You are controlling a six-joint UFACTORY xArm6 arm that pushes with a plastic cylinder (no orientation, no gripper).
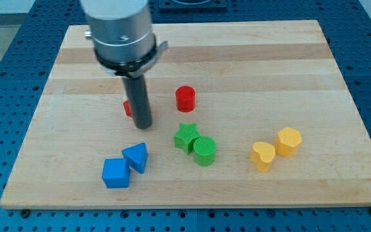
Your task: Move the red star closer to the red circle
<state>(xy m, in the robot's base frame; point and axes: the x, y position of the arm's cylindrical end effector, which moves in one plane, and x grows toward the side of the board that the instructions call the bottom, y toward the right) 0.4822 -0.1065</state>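
Observation:
The red circle (185, 98) is a short red cylinder near the board's middle. The red star (127, 108) is mostly hidden behind my rod; only a small red part shows at the rod's left side. My tip (143, 125) rests on the board right beside the red star, at its right and slightly toward the view's bottom. The red circle lies about 65 pixels to the right of my tip and a little toward the view's top.
A green star (186, 137) and a green circle (205, 151) touch each other below the red circle. A blue cube (115, 173) and a blue triangular block (136, 157) sit at lower left. Two yellow blocks (263, 156) (288, 142) lie at lower right. The wooden board (237, 51) lies on a blue pegboard.

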